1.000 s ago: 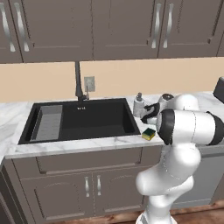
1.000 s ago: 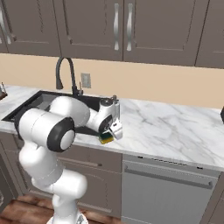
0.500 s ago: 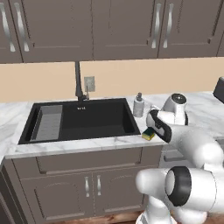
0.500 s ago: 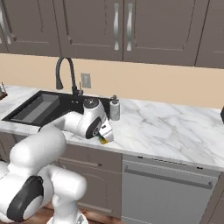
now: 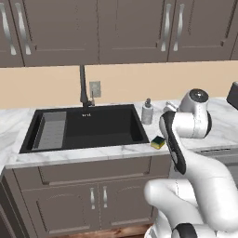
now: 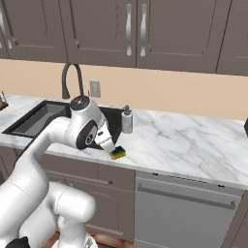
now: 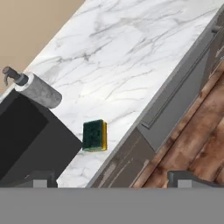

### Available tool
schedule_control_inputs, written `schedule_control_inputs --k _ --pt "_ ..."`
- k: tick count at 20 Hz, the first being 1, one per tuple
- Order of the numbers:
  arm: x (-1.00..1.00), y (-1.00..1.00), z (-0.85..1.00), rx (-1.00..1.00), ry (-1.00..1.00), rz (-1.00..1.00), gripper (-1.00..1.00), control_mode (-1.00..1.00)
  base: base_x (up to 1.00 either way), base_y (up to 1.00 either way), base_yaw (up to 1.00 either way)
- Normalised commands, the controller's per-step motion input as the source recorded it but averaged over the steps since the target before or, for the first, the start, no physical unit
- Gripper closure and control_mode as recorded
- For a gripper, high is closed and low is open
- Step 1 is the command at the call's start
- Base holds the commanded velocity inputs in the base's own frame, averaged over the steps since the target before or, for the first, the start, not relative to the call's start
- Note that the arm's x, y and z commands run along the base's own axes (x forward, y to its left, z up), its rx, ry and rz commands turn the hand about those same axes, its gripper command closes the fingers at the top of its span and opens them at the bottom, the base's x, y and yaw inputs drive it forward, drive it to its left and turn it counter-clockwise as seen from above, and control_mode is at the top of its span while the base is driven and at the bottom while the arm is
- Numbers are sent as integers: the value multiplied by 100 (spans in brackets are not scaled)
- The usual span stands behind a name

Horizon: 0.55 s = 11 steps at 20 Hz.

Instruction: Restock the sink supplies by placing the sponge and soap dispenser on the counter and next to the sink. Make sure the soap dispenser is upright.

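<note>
sponge [image 7: 95,135]: small yellow block, dark green scrub face up, lying flat on the white marble counter [image 7: 131,65] near its front edge, just beside the black sink [image 5: 88,128]. soap bottle [image 5: 147,111]: pale grey, pump on top, upright beside the sink's back corner. gripper [image 7: 109,177]: fingers spread wide, grasping nothing.

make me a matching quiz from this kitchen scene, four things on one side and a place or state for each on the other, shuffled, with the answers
Things:
1. sponge
2. soap dispenser
3. faucet
4. ribbed tray

Places or states:
A. upright on the counter, by the sink's back right corner
B. behind the sink, at the wall
C. inside the basin, at its left end
D. flat on the counter near its front edge, right of the sink

Pairs: 1-D, 2-A, 3-B, 4-C
</note>
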Motion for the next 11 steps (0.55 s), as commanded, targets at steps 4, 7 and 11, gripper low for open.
schedule_control_inputs --k 4,7,11 --pt "-65 8 84 0 0 -7 -100 -100 0 0 0" --pt "-65 16 25 0 0 -3 -100 -100 0 0 0" --pt "-20 9 0 0 0 0 -100 -100 0 0 0"
